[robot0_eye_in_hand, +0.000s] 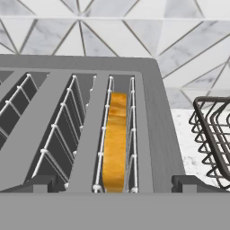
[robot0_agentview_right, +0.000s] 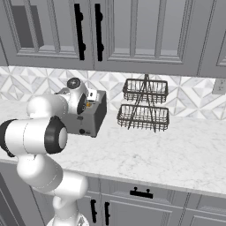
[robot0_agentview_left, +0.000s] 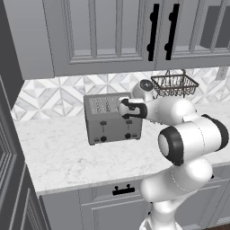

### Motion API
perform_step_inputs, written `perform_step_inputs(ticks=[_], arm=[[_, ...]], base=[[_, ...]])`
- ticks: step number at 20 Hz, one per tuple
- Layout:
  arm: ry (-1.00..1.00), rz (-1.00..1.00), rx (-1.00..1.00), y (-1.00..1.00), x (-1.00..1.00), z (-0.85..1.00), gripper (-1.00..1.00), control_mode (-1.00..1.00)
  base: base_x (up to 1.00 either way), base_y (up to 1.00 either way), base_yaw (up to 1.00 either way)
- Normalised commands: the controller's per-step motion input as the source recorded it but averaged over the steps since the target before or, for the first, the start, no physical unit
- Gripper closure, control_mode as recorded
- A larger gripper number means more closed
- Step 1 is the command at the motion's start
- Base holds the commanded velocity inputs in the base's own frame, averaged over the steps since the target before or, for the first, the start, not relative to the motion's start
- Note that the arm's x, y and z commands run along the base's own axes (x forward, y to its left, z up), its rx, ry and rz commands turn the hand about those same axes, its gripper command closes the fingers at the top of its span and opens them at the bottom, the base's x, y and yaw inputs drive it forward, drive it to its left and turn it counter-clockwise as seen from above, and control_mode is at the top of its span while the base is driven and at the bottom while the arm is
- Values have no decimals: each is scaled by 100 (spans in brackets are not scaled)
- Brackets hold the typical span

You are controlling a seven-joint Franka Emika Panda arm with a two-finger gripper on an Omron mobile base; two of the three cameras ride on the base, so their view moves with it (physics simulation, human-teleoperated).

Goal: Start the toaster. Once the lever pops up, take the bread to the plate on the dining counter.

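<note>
The gripper point(robot0_eye_in_hand: 115, 186) hangs over the toaster point(robot0_agentview_left: 112, 119) with fingers spread – the bread point(robot0_eye_in_hand: 115, 143) sits deep, so they may hit the slot wires.

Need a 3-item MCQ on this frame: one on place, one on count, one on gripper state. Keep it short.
1. Where is the bread?
A. in the toaster's rightmost slot
B. in the wire basket
C. flat on the worktop

2. How many slots does the toaster have on top?
A. two
B. four
C. six

3. How does the gripper stand?
A. shut on the bread
B. open above the toaster, holding nothing
C. shut on a cabinet handle

Key:
1 A, the hand view shows the slice on edge in the slot nearest the wire basket.
2 B, the left base view shows four slots.
3 B, the fingertips sit wide apart either side of the slot, touching nothing.
</note>
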Motion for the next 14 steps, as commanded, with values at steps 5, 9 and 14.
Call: perform_step_inputs(ticks=[5,9,14], arm=[[0,0,0,0,0,0,-100,-100],[0,0,0,0,0,0,-100,-100],[0,0,0,0,0,0,-100,-100]], base=[[0,0,0],[0,0,0],[0,0,0]])
